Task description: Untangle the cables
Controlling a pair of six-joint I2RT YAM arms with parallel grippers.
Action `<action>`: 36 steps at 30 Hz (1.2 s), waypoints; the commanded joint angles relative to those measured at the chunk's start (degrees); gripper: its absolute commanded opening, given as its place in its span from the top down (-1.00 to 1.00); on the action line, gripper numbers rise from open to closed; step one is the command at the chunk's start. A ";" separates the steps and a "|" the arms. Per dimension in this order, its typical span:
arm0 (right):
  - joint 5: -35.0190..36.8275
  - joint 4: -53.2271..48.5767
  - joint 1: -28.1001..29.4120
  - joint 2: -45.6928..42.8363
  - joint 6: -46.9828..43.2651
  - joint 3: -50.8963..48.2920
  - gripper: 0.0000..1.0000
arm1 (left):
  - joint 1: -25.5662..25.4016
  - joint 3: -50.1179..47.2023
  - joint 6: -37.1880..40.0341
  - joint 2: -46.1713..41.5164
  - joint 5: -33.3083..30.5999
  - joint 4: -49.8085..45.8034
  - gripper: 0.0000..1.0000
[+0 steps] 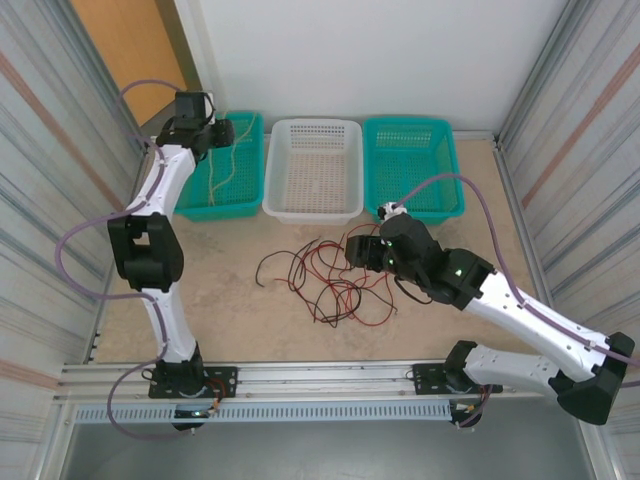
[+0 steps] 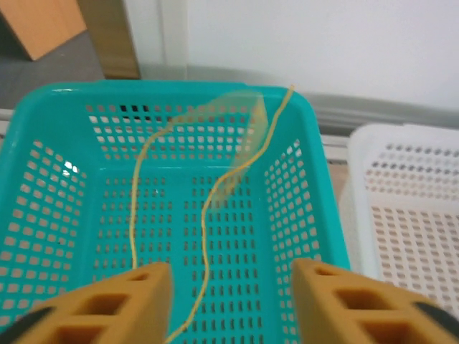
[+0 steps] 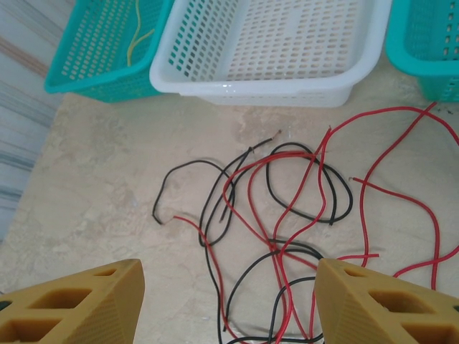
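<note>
Two thin yellow cables lie in the left teal basket; one end drapes over its far rim. My left gripper hovers open above this basket, one yellow cable running under the gap between its fingers, untouched. Red and black cables lie tangled on the table in front of the baskets. My right gripper hangs over the right part of the tangle. In the right wrist view it stands open above the crossing strands, holding nothing.
A white basket stands in the middle and a second teal basket to its right, both at the back of the table. Corrugated metal walls close in both sides. A rail runs along the near edge.
</note>
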 commanded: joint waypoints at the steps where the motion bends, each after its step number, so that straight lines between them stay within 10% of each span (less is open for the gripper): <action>1: 0.44 -1.15 -0.44 -0.79 -1.31 0.21 -0.29 | 0.81 -1.20 -1.49 -4.15 1.96 -0.48 -0.27; 9: 2.10 -5.52 -0.98 4.31 0.72 3.89 -0.38 | 0.88 -11.59 -2.97 -16.79 0.83 -2.96 -0.76; 15: 0.62 -6.99 -4.19 8.80 4.98 1.92 -0.43 | -1.95 -25.19 -8.72 -35.17 6.33 -3.50 -0.58; 25: -5.64 -2.59 -4.31 22.45 6.20 -0.19 -0.03 | -25.67 -52.76 -16.83 -57.15 16.21 -5.74 -0.37; 36: -6.17 -3.27 0.50 30.76 6.79 -0.74 0.13 | -26.62 -60.31 -22.67 -59.12 17.20 -1.68 -0.22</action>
